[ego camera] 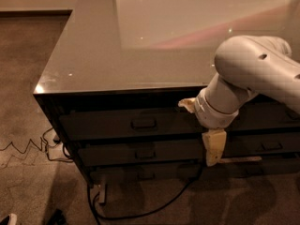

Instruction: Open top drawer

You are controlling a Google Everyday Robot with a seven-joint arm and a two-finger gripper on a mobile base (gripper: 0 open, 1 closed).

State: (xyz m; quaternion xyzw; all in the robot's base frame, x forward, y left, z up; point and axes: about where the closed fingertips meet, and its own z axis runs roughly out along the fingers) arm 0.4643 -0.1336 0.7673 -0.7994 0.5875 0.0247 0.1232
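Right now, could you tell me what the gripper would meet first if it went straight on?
Probably the middle drawer front, not the top drawer; the gripper points down-left before it, depth unclear.
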